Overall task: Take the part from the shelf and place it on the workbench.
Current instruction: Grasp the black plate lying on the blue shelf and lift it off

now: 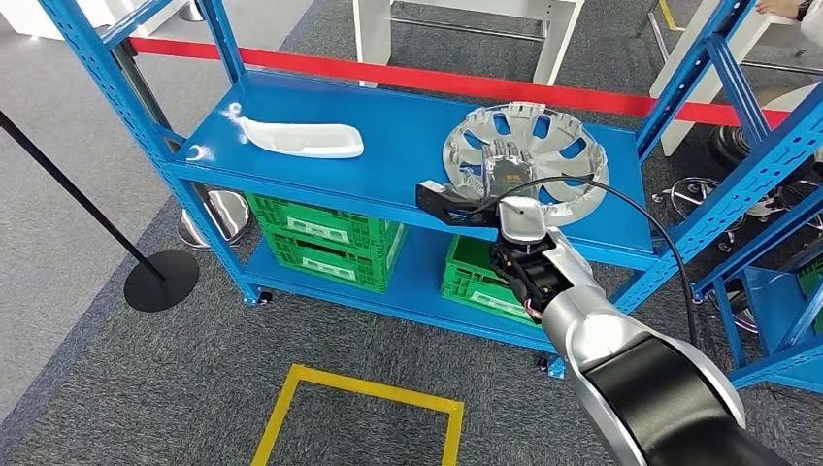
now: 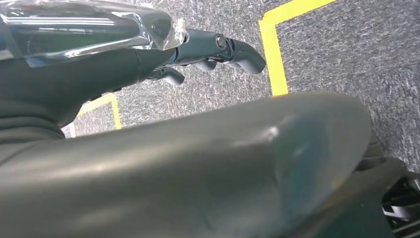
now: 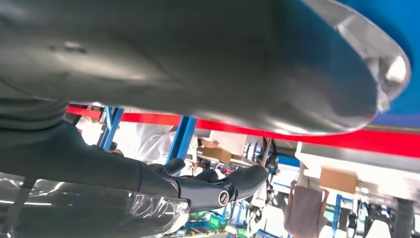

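Note:
A silver wheel cover [image 1: 563, 146] lies at the right end of the blue shelf's top level [image 1: 398, 155]. My right hand [image 1: 507, 165] reaches over its near side with fingers spread and holds nothing. In the right wrist view, the dark fingers [image 3: 218, 186] stretch out straight, and a silver edge of the wheel cover [image 3: 393, 64] shows beside the thick thumb. A white moulded part [image 1: 301, 139] lies at the shelf's left end. My left hand [image 2: 223, 49] hangs over the grey carpet, fingers loosely extended and empty.
Green crates [image 1: 325, 238] fill the shelf's lower level. A red barrier tape [image 1: 543, 89] runs behind the shelf. A yellow floor square [image 1: 359, 417] lies in front, and a black stanchion base [image 1: 160, 280] stands at the left. More blue racking [image 1: 767, 175] stands at the right.

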